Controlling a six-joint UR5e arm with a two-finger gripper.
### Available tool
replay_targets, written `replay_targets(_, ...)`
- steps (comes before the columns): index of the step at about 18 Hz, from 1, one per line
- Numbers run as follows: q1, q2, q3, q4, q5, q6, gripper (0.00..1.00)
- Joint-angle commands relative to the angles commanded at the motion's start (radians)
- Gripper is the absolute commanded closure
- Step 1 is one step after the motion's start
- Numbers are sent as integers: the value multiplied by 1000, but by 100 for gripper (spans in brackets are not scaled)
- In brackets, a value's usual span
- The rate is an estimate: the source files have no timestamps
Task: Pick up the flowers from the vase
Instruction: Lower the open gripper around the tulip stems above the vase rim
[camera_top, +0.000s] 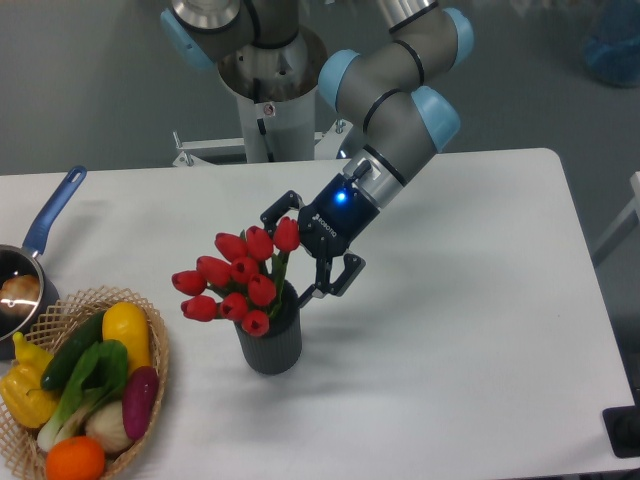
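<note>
I have the tool (298, 252) spread open beside the flowers (235, 279), which stand in the vase (270, 343) right of the basket (150, 330). I'd slide the jaws around the stems just above the vase rim, then close gently.
</note>
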Motion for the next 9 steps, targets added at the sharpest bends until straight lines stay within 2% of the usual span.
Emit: replay_targets(9,-15,-20,12,2,-8,-3,0)
